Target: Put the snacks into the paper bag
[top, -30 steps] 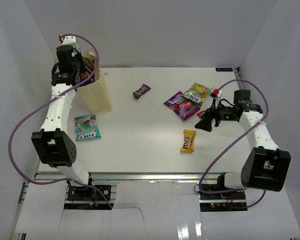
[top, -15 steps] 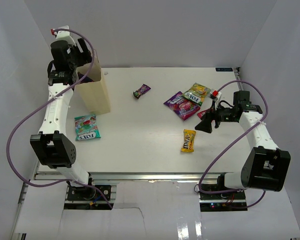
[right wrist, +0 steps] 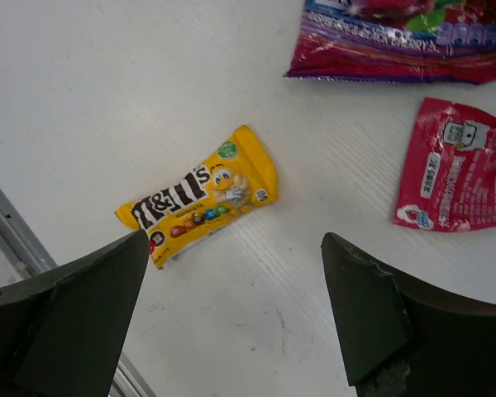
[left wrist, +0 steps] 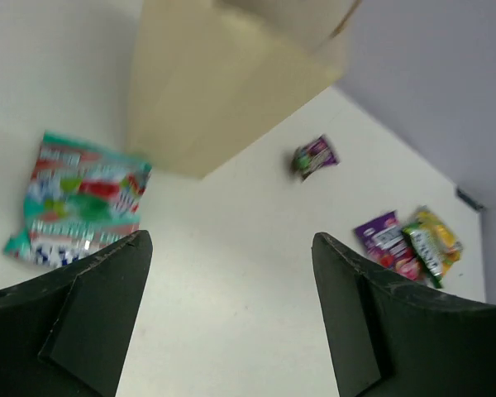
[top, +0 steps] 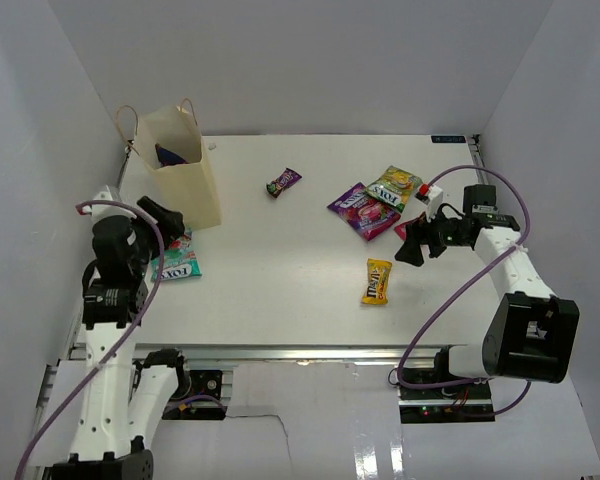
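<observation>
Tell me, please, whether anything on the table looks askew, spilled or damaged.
Nothing stands out: the paper bag stands upright with a dark packet inside, and the other snacks lie flat on the table.

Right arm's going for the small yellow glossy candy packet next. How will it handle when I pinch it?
The yellow candy packet looks glossy, so it will probably slide on the smooth white table if nudged. It looks like thin film, likely soft and floppy, sagging when lifted by one end. Being small, it is probably light.
</observation>
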You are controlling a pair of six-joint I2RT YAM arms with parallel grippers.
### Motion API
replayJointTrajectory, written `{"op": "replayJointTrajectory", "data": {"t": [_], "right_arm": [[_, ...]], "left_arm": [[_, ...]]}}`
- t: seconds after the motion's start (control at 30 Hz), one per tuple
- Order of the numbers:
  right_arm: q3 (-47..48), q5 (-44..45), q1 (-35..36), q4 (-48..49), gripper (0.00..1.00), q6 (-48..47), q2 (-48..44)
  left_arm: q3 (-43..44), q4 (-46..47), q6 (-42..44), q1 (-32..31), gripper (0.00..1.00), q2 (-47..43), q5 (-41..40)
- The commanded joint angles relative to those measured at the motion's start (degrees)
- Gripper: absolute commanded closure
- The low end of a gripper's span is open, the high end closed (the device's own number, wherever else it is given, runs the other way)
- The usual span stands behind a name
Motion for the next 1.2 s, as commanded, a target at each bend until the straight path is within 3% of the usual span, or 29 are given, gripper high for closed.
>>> {"op": "replayJointTrajectory", "data": {"t": [0.0,0.17,0.4,0.57,0.7,1.0,1.13,1.17], "right_arm": [[-1.9,12.1,1.6,9.8,0.1,8.2,-1.4],[-4.7,17.4,2.7,16.8,0.1,14.0,-1.8],[-5.5,15.4,3.4,18.5,0.1,14.3,-0.5],[-5.5,13.2,3.5,17.1,0.1,12.1,0.0],[-5.5,10.3,3.5,14.8,0.1,8.7,0.6],[-6.3,4.5,3.5,11.7,0.1,4.6,0.8],[-6.2,3.5,3.5,11.2,0.1,3.9,0.9],[-6.2,3.3,3.5,11.1,0.1,3.7,0.9]], "left_arm": [[-11.0,-8.9,-8.4,0.3,0.12,5.0,-1.3],[-15.3,-3.5,-4.1,0.3,0.11,16.7,-1.6],[-11.5,2.6,3.1,-0.2,0.11,31.8,-4.8],[-9.7,6.6,5.9,-1.2,0.14,37.6,-7.5],[-8.8,10.2,9.0,-3.7,0.25,41.2,-8.7],[-8.6,12.3,12.7,-6.5,0.3,46.6,-20.1],[-10.6,12.3,12.7,-6.8,0.39,46.6,-21.1],[-10.8,12.2,12.7,-6.8,0.49,46.7,-20.9]]}}
